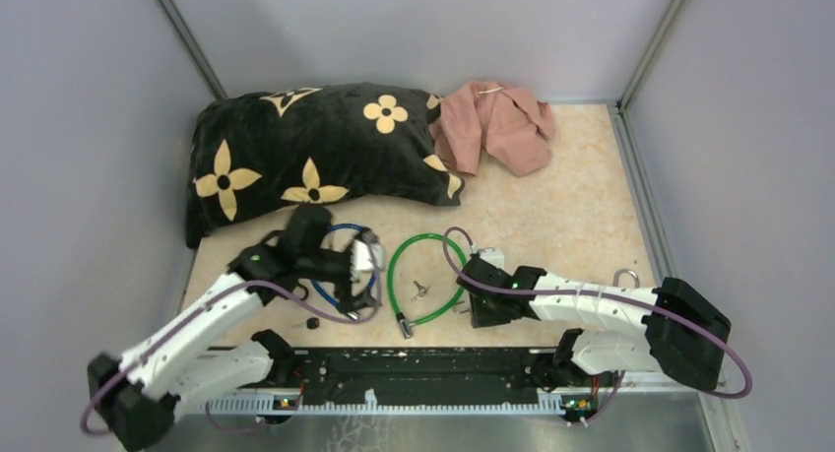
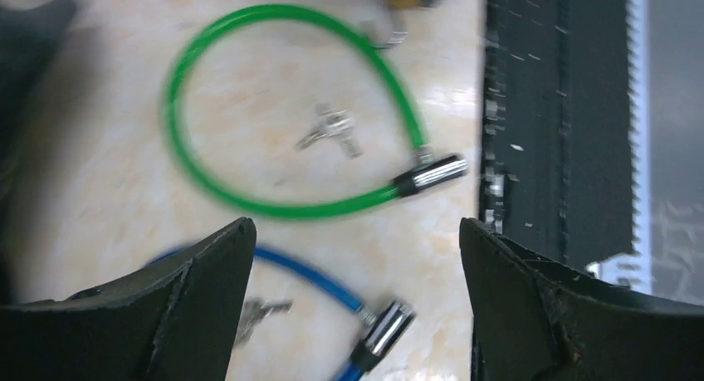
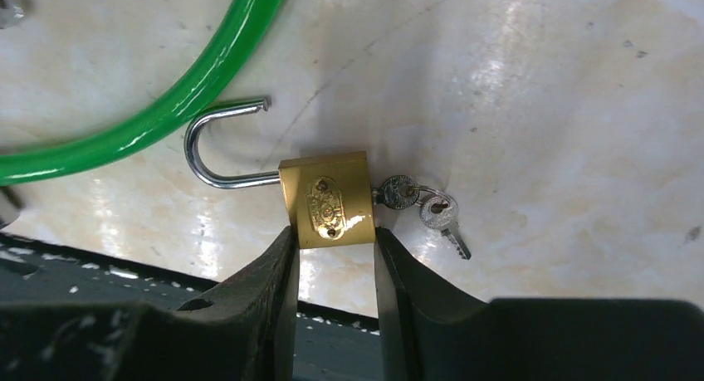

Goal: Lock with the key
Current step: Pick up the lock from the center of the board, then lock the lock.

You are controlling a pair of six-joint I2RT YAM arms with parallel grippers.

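A brass padlock lies on the table with its silver shackle swung open. A key sits in its keyhole and a second key hangs from the ring. My right gripper is shut on the padlock body, one finger on each side; it also shows in the top view. My left gripper is open and empty above a blue cable lock, and it shows in the top view.
A green cable lock loops between the arms with loose keys inside it. A black flowered pillow and a pink cloth lie at the back. A silver U-shaped shackle sits by the right arm. A black rail runs along the near edge.
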